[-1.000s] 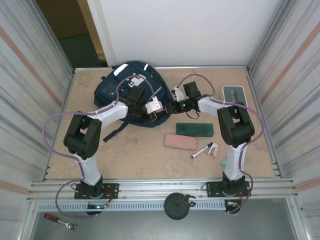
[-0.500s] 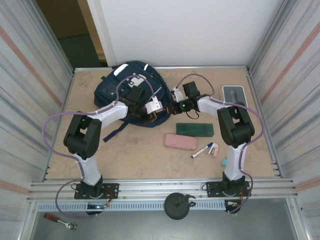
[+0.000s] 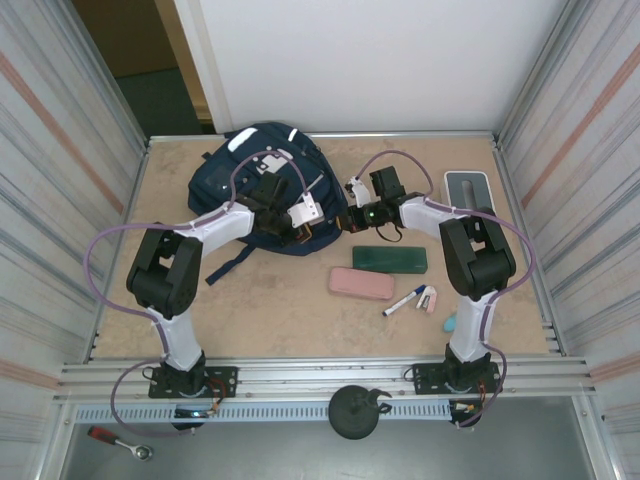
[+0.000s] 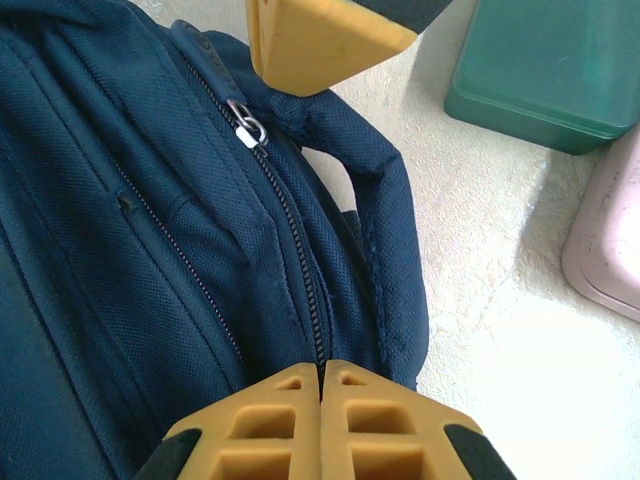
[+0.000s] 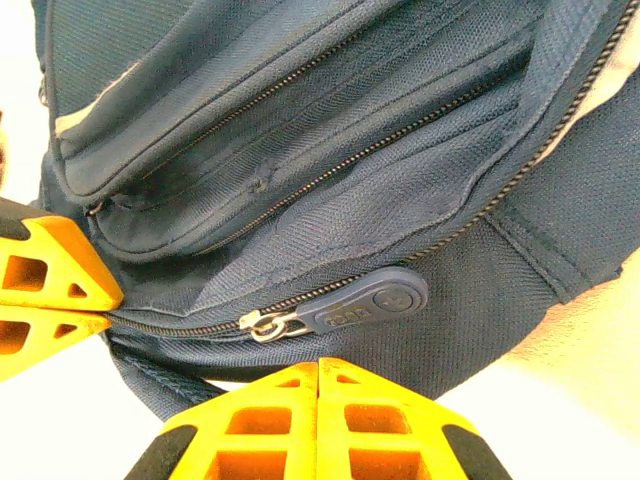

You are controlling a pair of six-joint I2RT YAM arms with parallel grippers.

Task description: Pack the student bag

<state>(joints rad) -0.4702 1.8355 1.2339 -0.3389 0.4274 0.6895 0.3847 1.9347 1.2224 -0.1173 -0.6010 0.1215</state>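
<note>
While pinching the student bag, at 11 o'clock on the table, with left gripper, find zip pull lying 9-to-3 at 12 o'clock beyond right gripper's shut, empty jaws.

Left pincer, right pincer: closed.

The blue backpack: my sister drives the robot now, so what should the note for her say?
Left gripper: shut at the zip seam of the large navy-blue fabric backpack, far left on the table.
Right gripper: shut just beside the dark rubber zip pull, not holding it.
Done: nothing packed; the zip looks closed.
To do: grab the pull, open the bag, load the green rectangular case, pink rectangular case and white blue-capped marker.
</note>
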